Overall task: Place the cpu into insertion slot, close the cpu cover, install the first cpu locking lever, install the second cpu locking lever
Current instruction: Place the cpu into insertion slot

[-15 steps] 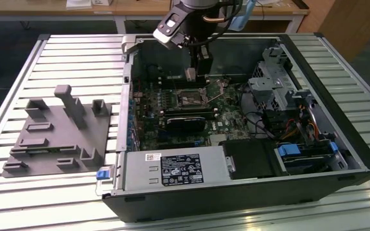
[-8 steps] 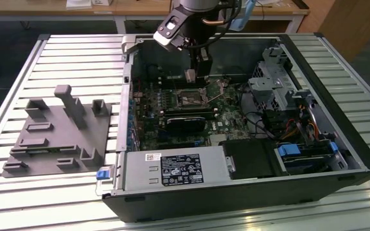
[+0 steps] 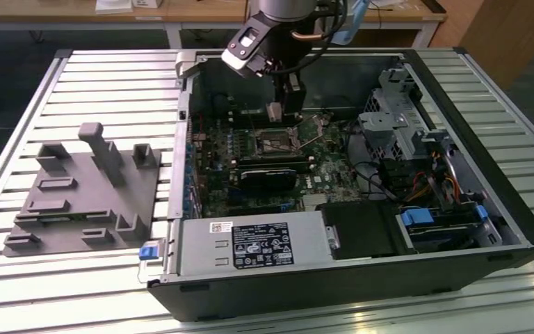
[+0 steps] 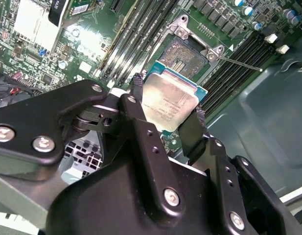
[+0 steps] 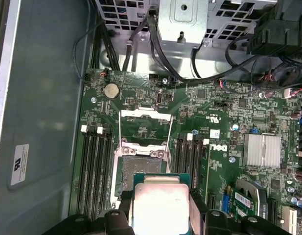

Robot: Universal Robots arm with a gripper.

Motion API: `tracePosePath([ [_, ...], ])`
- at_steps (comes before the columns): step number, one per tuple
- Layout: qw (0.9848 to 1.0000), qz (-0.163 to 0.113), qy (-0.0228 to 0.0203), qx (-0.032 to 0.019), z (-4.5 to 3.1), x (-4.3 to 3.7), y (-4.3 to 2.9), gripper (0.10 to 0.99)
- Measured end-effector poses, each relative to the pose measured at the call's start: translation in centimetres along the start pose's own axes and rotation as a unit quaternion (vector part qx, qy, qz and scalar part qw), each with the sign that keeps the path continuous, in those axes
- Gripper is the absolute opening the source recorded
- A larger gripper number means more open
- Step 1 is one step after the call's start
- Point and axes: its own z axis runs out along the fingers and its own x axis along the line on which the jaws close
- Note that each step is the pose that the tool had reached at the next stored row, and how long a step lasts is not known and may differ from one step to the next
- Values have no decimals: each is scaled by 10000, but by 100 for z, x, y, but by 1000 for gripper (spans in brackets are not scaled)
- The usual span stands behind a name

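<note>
Exterior view: tool [image 3: 283, 115] hangs inside the open PC case [image 3: 341, 292], over the insertion slot [image 3: 272, 142].
Second wrist view: black fingers [image 4: 191, 131] pinch the cpu [image 4: 170, 100] by opposite edges, matte silvery lid up and roughly level, probably for drop-in.
First wrist view: cpu cover [image 5: 145, 114], a thin steel frame, is flipped open. Slot bare, cpu just above it, unseated.

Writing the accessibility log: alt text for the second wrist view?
The hand grips the cpu by two opposite edges, silvery top facing the camera, close to the uncovered insertion slot on the green motherboard.
</note>
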Motion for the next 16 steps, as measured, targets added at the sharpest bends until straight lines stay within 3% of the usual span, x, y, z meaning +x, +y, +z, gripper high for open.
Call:
tracePosePath([
  [7,10000,23,-2,0,34,0,-3,537],
  [11,9998,185,-15,1,57,1,-5,537],
  [16,10000,78,-8,0,107,16,-8,537],
])
